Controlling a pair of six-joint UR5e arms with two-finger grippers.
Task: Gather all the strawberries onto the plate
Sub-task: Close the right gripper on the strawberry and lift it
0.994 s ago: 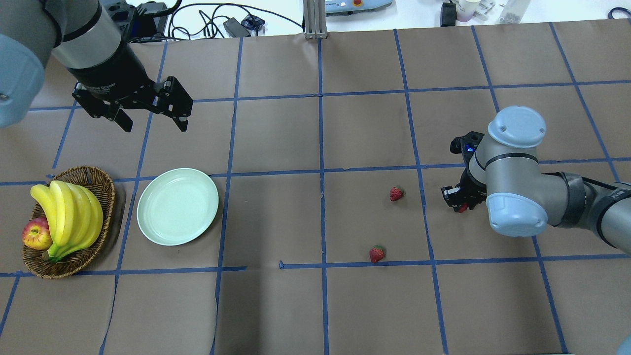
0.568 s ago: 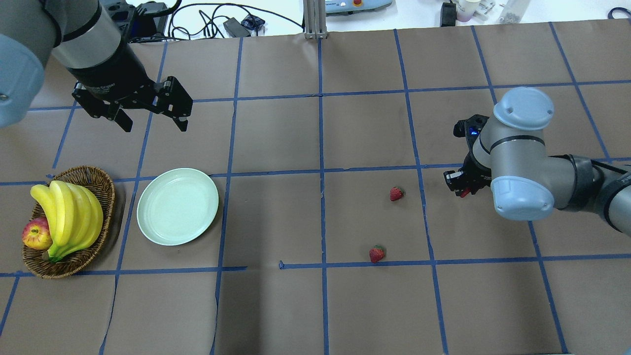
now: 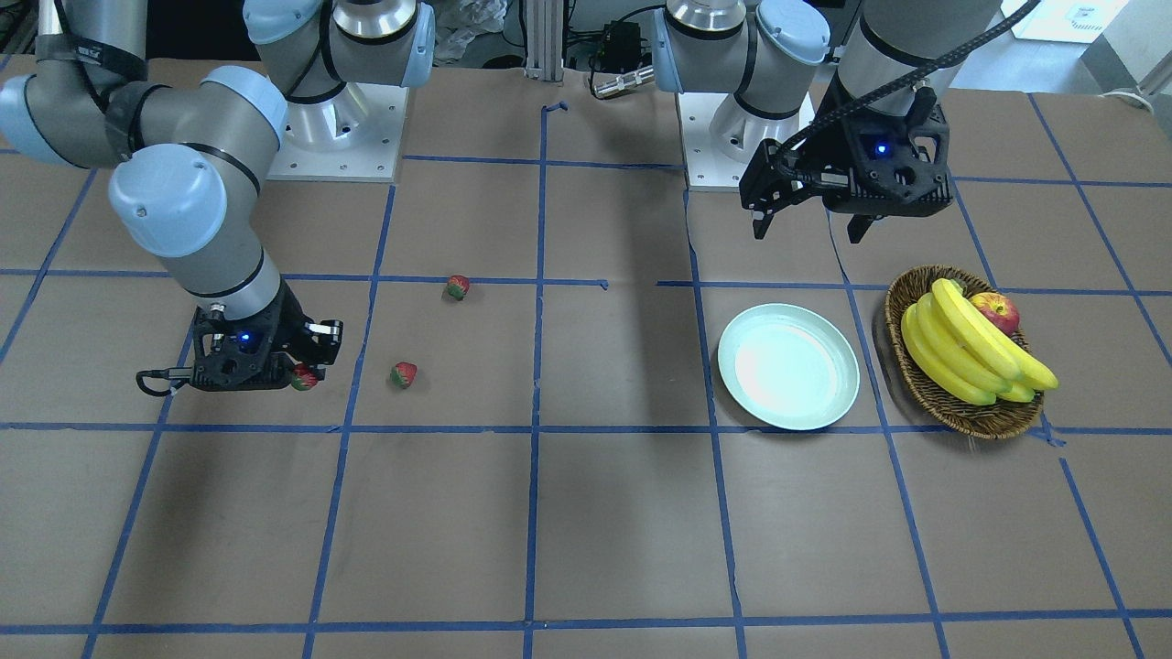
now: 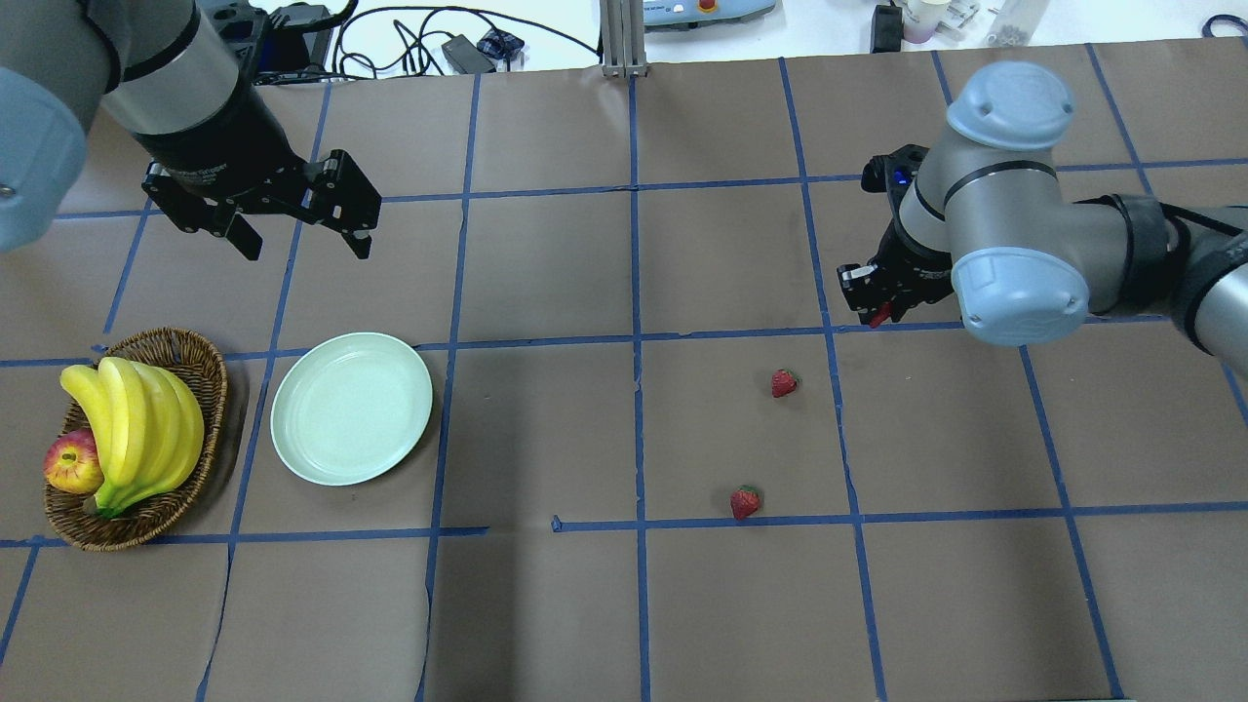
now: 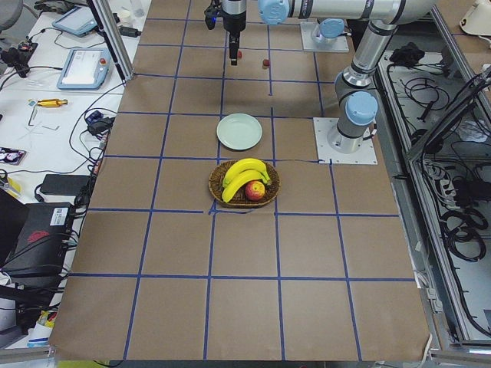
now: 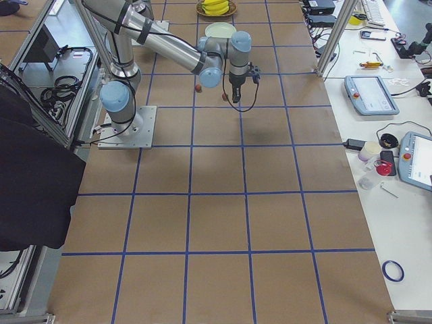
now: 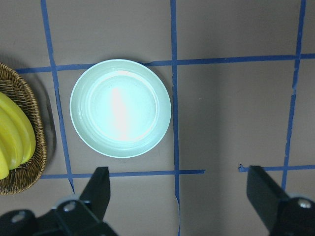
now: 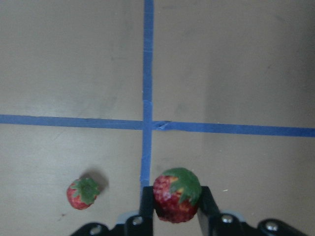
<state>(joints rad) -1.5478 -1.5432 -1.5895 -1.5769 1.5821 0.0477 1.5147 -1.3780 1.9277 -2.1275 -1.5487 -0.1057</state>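
Note:
My right gripper (image 4: 877, 314) is shut on one strawberry (image 8: 176, 194) and holds it off the table, far right of the plate. In the right wrist view a second strawberry (image 8: 82, 192) lies on the brown paper below left of the held one. Two strawberries lie loose on the table (image 4: 784, 382) (image 4: 745, 502), also seen from the front (image 3: 403, 373) (image 3: 457, 287). The pale mint plate (image 4: 351, 408) (image 7: 120, 108) holds nothing and sits at the left. My left gripper (image 4: 304, 244) hovers open beyond the plate, nothing between its fingers.
A wicker basket (image 4: 200, 356) with bananas (image 4: 136, 429) and an apple (image 4: 72, 463) stands just left of the plate. Blue tape lines grid the brown paper. Cables and small devices lie past the far edge (image 4: 468, 44).
My right gripper has risen and moved away from the robot and slightly toward the centre, carrying the strawberry. The left arm, the plate and the two loose strawberries have not moved.

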